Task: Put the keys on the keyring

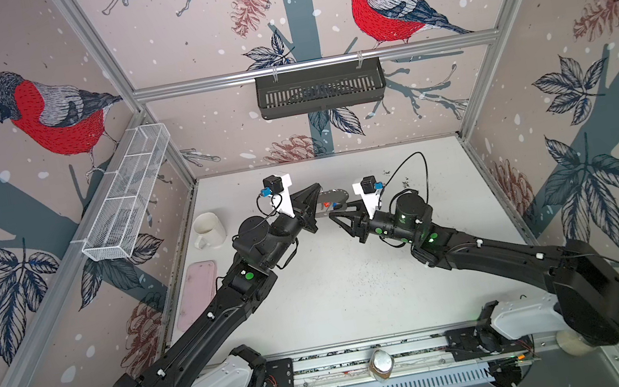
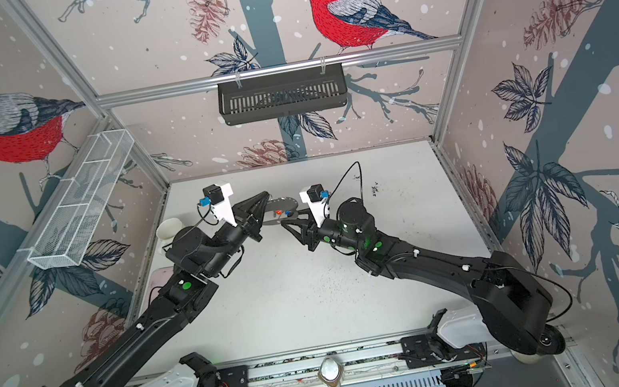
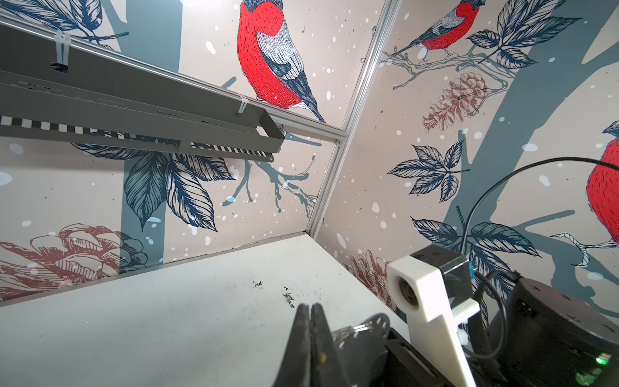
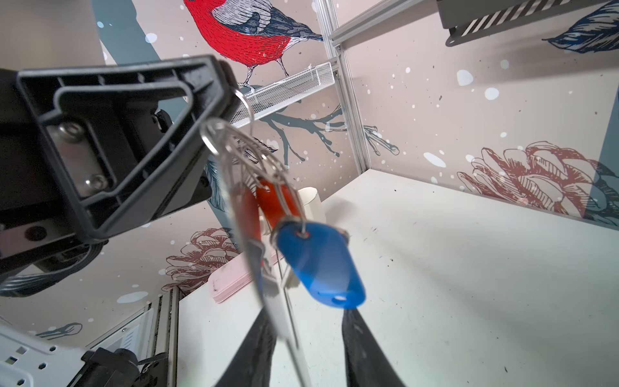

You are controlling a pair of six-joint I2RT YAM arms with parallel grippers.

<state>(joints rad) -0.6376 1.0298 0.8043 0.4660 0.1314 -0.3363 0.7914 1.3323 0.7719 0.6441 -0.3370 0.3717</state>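
Counter (image 1: 358, 300): white, speckled; both arms reach to its far middle.
Tray (image 1: 197, 294): pink, at the left edge, partly under the left arm.
Left gripper (image 1: 316, 190): clenched on the keyring's left end.
Right gripper (image 4: 306, 331): jaws apart, astride the keyring's right end; contact unclear.
Mug (image 1: 207, 229): white, left, just beyond the tray.
Keyring (image 1: 336, 198): off the counter, far middle, between the grippers.
Keys (image 4: 278, 207): hang from silver loops by the left gripper's tip.
Tags: red (image 1: 326, 203) beside blue (image 4: 318, 264).

The dark-grey keyring (image 1: 338, 196) is up off the table (image 1: 356, 288), keys (image 4: 278, 204) with red and blue tags dangling beside it.
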